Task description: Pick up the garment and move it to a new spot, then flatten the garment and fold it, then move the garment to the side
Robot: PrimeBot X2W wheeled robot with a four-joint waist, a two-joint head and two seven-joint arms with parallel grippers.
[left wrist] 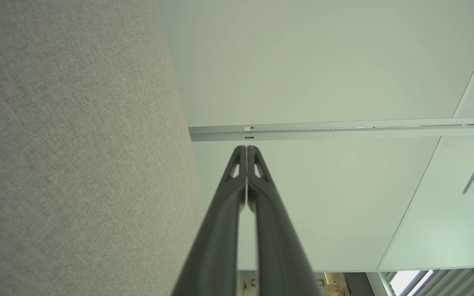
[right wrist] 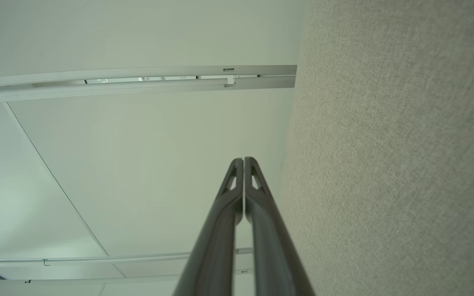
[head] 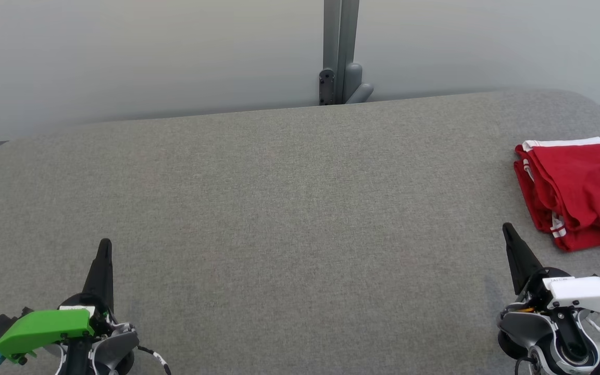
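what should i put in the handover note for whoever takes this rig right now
Left gripper: shut, empty, low over the near left of the table.
Right gripper: shut, empty, near right, just short of the garment and not touching it.
Garment: red with white trim, lying folded at the table's right side, partly cut off by the edge of the head view.
Done: it looks folded and set aside.
Left: probably nothing; just check the fold is neat.
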